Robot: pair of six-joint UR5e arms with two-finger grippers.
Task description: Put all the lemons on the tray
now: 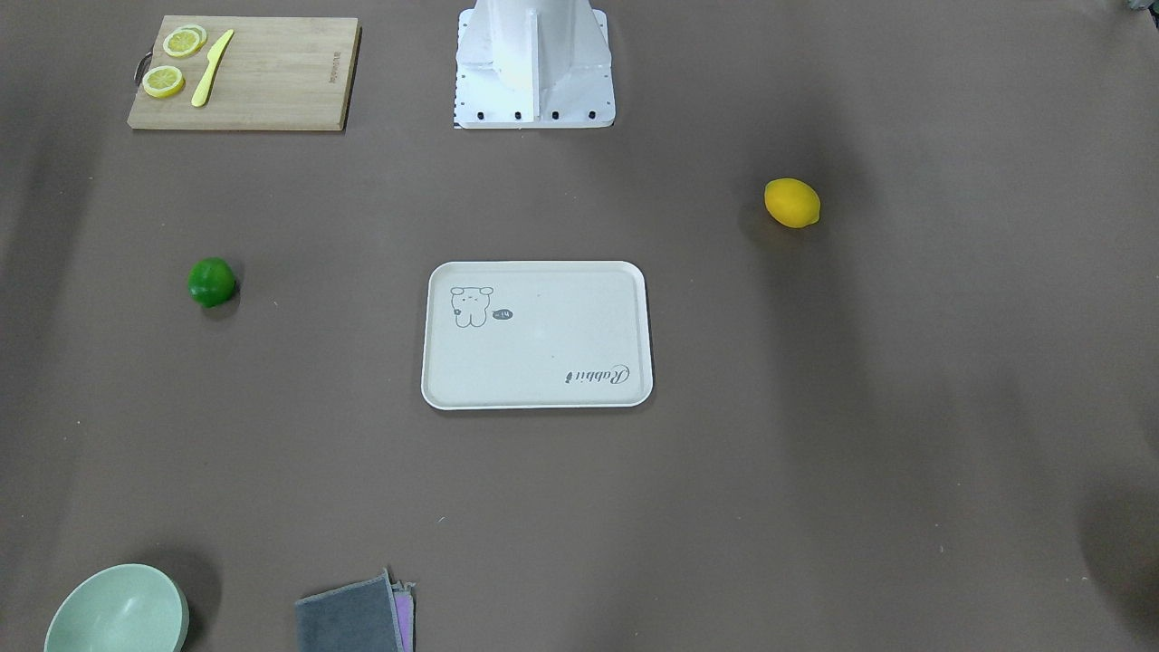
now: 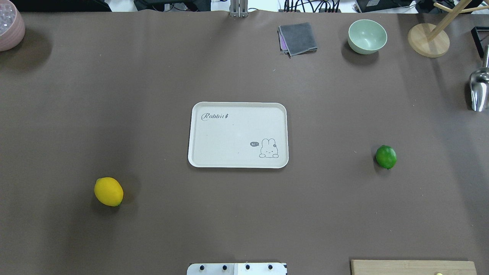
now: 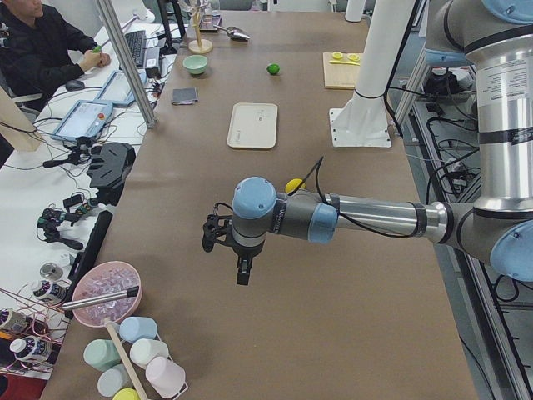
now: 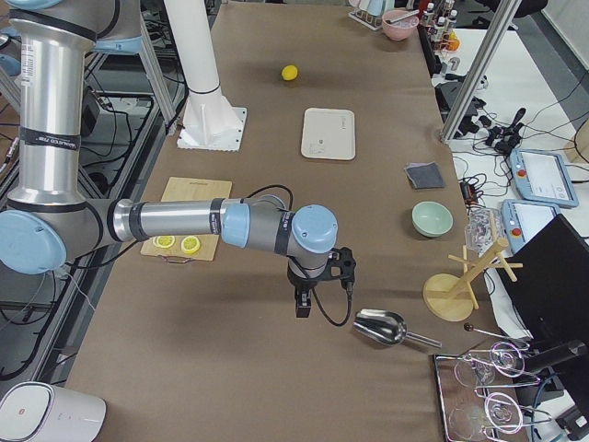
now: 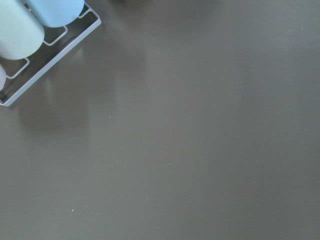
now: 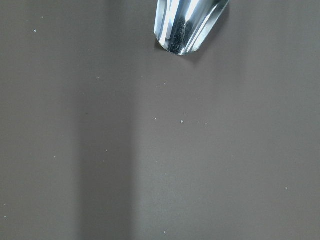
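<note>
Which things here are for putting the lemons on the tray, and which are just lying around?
For the job: yellow lemon, green lemon, tray.

Just lying about: cutting board, lemon slices, yellow knife, green bowl, grey cloth, metal scoop, wooden stand.

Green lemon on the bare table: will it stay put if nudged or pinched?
Probably not if nudged: the green lemon is rounded and lies free on the flat table, so it would likely roll. Its skin looks glossy, so an off-centre pinch might slip. On the tray, the raised rim should probably contain it.
</note>
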